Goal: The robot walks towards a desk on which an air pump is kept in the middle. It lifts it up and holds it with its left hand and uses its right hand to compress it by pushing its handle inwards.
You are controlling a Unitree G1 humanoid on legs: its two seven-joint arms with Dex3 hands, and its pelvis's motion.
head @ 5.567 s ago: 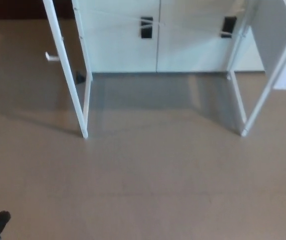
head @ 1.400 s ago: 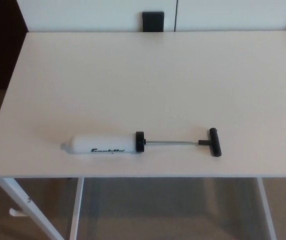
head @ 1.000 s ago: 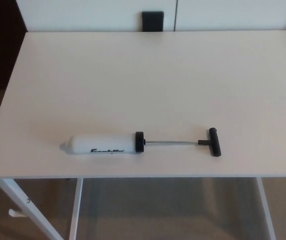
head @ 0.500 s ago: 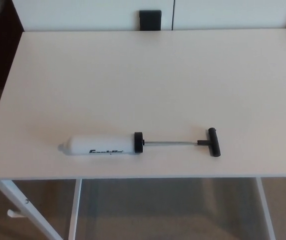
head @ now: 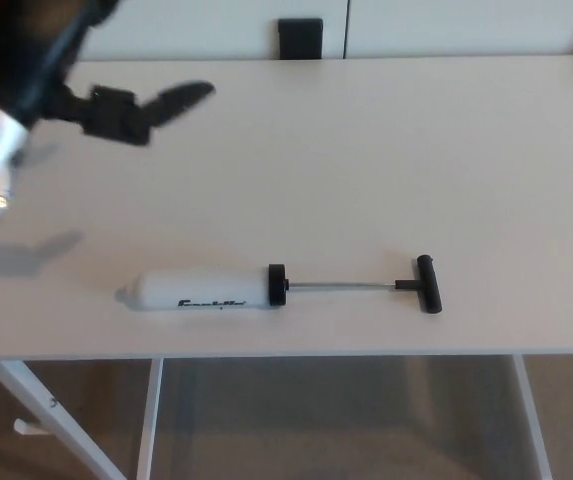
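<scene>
The air pump lies on its side near the front edge of the white desk point(head: 386, 150). Its white barrel point(head: 201, 290) points left and has black lettering on it. A black collar point(head: 278, 285) joins the barrel to a thin metal rod point(head: 341, 286), which is drawn out to the black T-handle point(head: 428, 284) on the right. My left hand point(head: 131, 110) hangs above the desk's far left part, well behind and to the left of the barrel. It is open, with one finger stretched to the right and nothing in it. My right hand does not show.
White cabinet doors with a black handle point(head: 300, 38) stand behind the desk. White desk legs point(head: 51, 410) and a crossbar show below the front edge, over a brown floor. The arm's shadow point(head: 31, 255) falls on the desk at the left.
My left arm and hand have come into the picture from the upper left, above the desk. The pump has stayed in place. Since the earliest frame the view went from floor to desk.
</scene>
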